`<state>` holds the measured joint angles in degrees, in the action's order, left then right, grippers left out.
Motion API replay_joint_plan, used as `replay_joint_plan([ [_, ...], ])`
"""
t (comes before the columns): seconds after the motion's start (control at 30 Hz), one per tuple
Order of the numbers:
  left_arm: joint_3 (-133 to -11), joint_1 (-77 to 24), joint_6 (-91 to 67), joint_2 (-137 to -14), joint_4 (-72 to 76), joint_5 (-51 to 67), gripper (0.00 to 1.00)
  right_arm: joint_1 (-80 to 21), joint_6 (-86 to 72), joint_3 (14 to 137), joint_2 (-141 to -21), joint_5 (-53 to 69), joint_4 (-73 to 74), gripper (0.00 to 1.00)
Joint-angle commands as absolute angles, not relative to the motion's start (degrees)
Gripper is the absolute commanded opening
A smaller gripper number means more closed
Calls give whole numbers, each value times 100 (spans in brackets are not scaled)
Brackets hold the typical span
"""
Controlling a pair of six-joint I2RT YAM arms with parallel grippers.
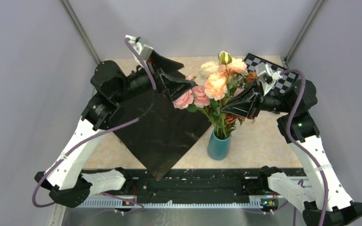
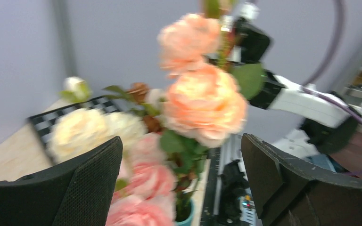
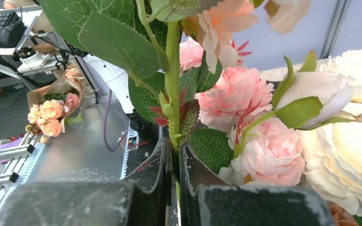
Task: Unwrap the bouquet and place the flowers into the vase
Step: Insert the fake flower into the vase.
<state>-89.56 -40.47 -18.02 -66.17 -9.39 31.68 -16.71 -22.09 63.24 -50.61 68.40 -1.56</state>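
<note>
The flowers (image 1: 217, 84), pink, peach and cream roses on green stems, stand upright with their stems down in the teal vase (image 1: 218, 147). The bouquet's glossy black paper (image 1: 160, 129) lies spread flat on the table, left of the vase. My right gripper (image 1: 227, 109) comes in from the right and is shut on one green stem (image 3: 172, 94) below the blooms; in the right wrist view the right gripper (image 3: 174, 157) pinches that stem. My left gripper (image 1: 185, 81) is open beside the pink roses (image 1: 192, 96). In its wrist view the left gripper (image 2: 181, 165) frames the blooms (image 2: 202, 101) and the vase (image 2: 188, 217) without touching them.
A black-and-white checkerboard (image 1: 275, 75) lies at the back right of the table, behind the right arm. The black rail (image 1: 193, 186) runs along the near edge. Off the table, another bouquet in brown paper (image 3: 52, 110) shows in the right wrist view.
</note>
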Motion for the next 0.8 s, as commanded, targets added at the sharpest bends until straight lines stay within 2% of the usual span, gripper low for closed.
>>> replay_joint_plan([
  [0.0, -9222, -3255, -1757, -6597, -1574, 2700, 99, -1706, -1821, 6383, -4963, 6786, 263, 0],
  [0.1, -9242, -2793, -1780, -6549, -1680, 2641, 99, -1708, -1672, 6382, -4944, 6713, 516, 1],
  [0.3, -9065, -2103, -1799, -6456, -1818, 2530, 99, -1701, -1623, 6411, -4882, 6629, 645, 26],
  [0.4, -8895, -1886, -1910, -6419, -1743, 2618, 99, -1705, -1665, 6449, -4863, 6632, 623, 35],
  [0.67, -8455, -1616, -2114, -6416, -1503, 2837, 99, -1701, -1810, 6479, -4844, 6598, 477, 42],
  [0.77, -8316, -1534, -2093, -6416, -1527, 2742, 99, -1704, -1831, 6491, -4837, 6574, 473, 41],
])
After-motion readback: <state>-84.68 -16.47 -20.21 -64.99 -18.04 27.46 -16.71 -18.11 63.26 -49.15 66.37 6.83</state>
